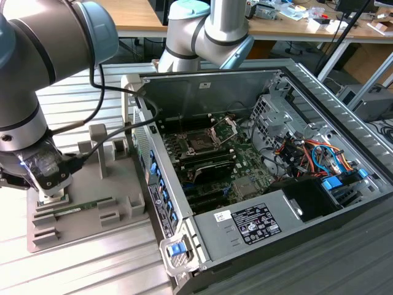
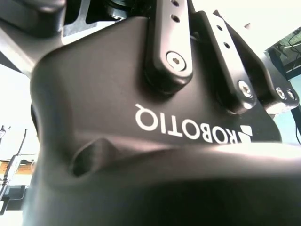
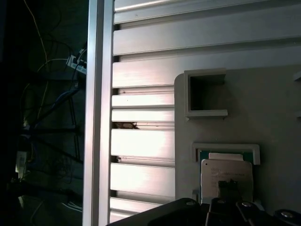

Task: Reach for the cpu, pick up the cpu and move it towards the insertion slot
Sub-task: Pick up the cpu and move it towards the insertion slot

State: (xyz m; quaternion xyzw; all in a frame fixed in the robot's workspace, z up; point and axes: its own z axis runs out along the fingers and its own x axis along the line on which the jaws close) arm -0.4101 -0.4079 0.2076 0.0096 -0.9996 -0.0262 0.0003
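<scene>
**First wrist view: gripper hanging right over the cpu in its holder**

In the first wrist view the cpu (image 3: 225, 170), a thin flat square chip with a pale silvery metal top, is lying in a pale grey raised holder frame (image 3: 225, 148) on a flat grey plastic fixture plate (image 3: 275, 122). The black gripper (image 3: 229, 190) is reaching over the chip, with a dark tip overlapping its top face. Whether the fingers are spread, pressed together or pinching the chip I cannot tell.

In the exterior view the gripper (image 1: 54, 194) is hovering low over the same fixture plate (image 1: 110, 190), which is resting on the ribbed aluminium surface (image 1: 80, 264). A long thin green memory stick (image 1: 80, 209) is lying just beside it. The insertion slot (image 1: 199, 142), a square dark socket with a silver metal retention frame, is sitting well apart, inside the open black-and-silver computer case (image 1: 202, 86).

The task looks to be at the reach or grasp, with the chip not lifted.

Risks, as I judge them:
- The chip is thin and smooth, so an off-centre hold could be letting it tilt or slip.
- Its edges are sitting close inside the frame, so a skewed lift could be catching a corner.
- The case wall is standing between fixture and socket, so a low carry could be striking it.
</scene>
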